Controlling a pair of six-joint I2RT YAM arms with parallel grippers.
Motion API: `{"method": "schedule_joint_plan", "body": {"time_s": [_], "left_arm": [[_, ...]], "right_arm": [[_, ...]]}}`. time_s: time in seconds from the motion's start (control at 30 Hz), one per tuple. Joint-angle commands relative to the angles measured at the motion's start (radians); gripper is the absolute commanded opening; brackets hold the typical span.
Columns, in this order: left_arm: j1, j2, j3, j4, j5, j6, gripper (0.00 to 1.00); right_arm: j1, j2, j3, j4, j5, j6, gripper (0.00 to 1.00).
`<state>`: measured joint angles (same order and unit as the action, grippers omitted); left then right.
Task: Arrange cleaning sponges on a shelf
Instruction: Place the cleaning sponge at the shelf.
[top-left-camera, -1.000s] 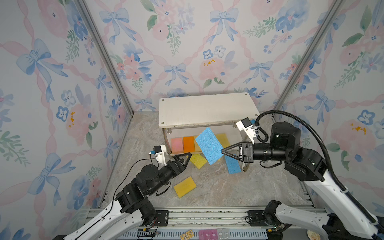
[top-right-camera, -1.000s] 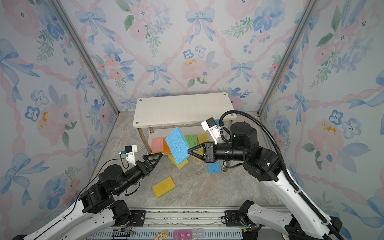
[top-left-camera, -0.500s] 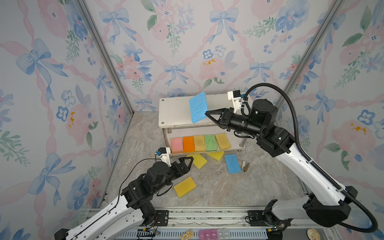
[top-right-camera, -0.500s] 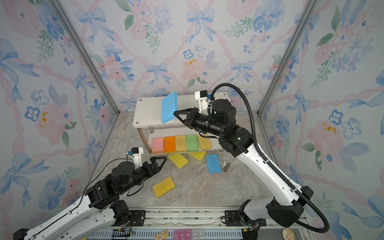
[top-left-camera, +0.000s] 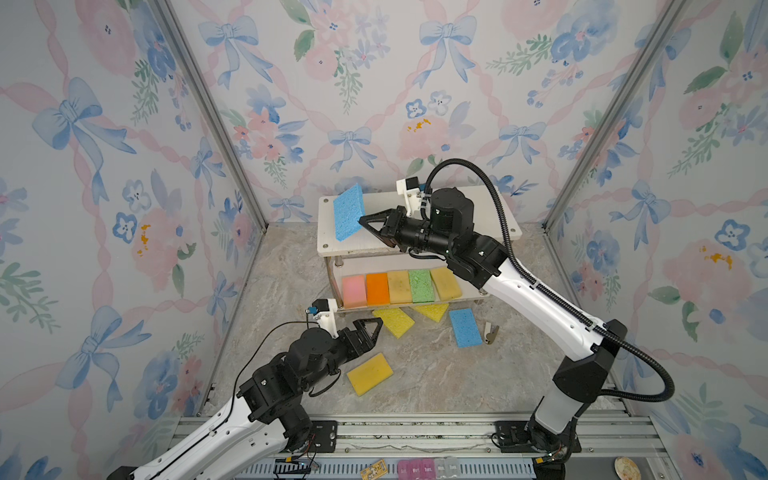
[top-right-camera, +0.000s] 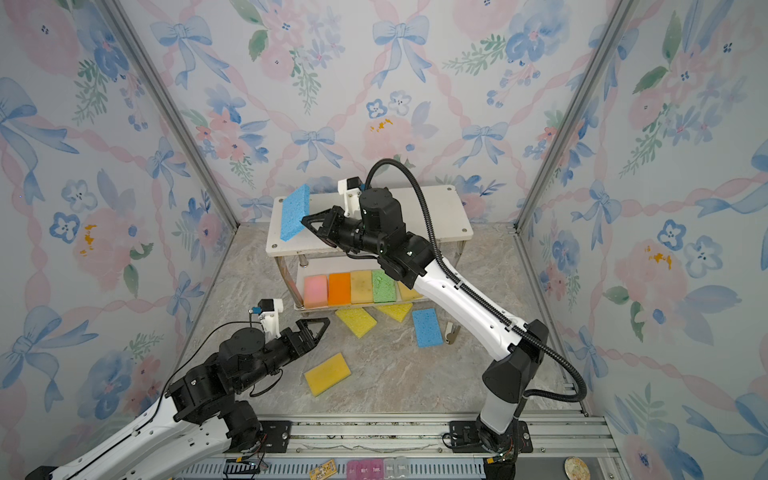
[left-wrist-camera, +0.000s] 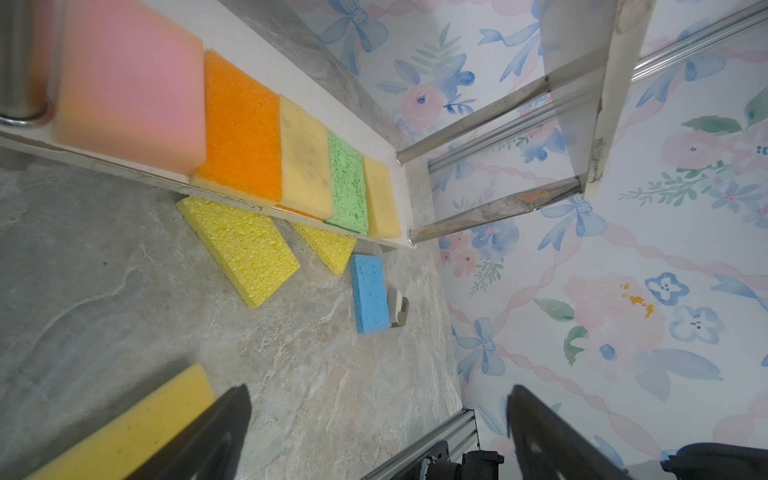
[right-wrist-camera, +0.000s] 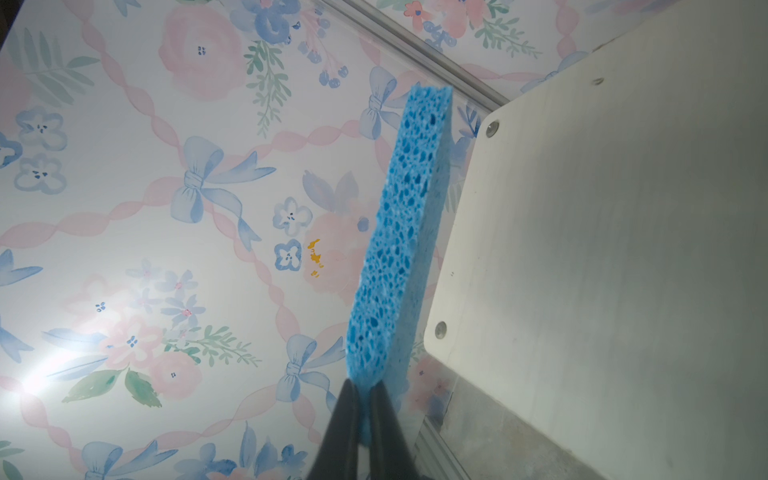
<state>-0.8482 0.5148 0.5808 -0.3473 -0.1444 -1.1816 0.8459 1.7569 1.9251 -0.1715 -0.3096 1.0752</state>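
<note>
My right gripper (top-left-camera: 362, 220) (right-wrist-camera: 362, 390) is shut on one end of a blue sponge (top-left-camera: 348, 212) (right-wrist-camera: 399, 249). It holds the sponge on edge over the left end of the shelf's top board (top-left-camera: 490, 216) (right-wrist-camera: 602, 249). Five sponges lie in a row on the lower tier: pink (top-left-camera: 353, 290), orange (top-left-camera: 377, 287), mustard (top-left-camera: 398, 286), green (top-left-camera: 420, 285) and mustard (top-left-camera: 445, 283). My left gripper (top-left-camera: 372, 328) (left-wrist-camera: 379, 392) hovers open and empty above the floor, beside a mustard yellow sponge (top-left-camera: 370, 374) (left-wrist-camera: 124, 424).
On the floor in front of the shelf lie a bright yellow sponge (top-left-camera: 393, 321), a second yellow one (top-left-camera: 432, 311) partly under the lower board, and a blue sponge (top-left-camera: 465, 327). A small grey clip (top-left-camera: 490, 332) rests against that blue sponge. Patterned walls close in three sides.
My right arm has carried the blue sponge back and left, to the left end of the top board. My left arm has sunk slightly.
</note>
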Motion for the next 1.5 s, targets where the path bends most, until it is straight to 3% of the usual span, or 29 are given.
{"method": "schedule_joint_plan", "body": {"time_s": [0.0,0.6,1.17,1.33,1.47], "left_arm": [[0.011,-0.027,-0.032,-0.030,0.023,-0.021,0.98],[0.027,-0.059,-0.043,-0.061,0.069,-0.018,0.98],[0.036,-0.069,-0.046,-0.075,0.084,-0.015,0.98],[0.040,-0.073,-0.050,-0.075,0.091,-0.013,0.98],[0.043,-0.078,-0.051,-0.082,0.093,-0.013,0.98]], "right_arm": [[0.022,0.021,0.038,0.064,0.012,0.028,0.09],[0.058,0.046,-0.048,0.165,0.063,0.088,0.10],[0.063,0.054,-0.060,0.117,0.074,0.098,0.13],[0.067,0.053,-0.063,0.104,0.075,0.098,0.21],[0.069,0.043,-0.075,0.095,0.081,0.091,0.38]]}}
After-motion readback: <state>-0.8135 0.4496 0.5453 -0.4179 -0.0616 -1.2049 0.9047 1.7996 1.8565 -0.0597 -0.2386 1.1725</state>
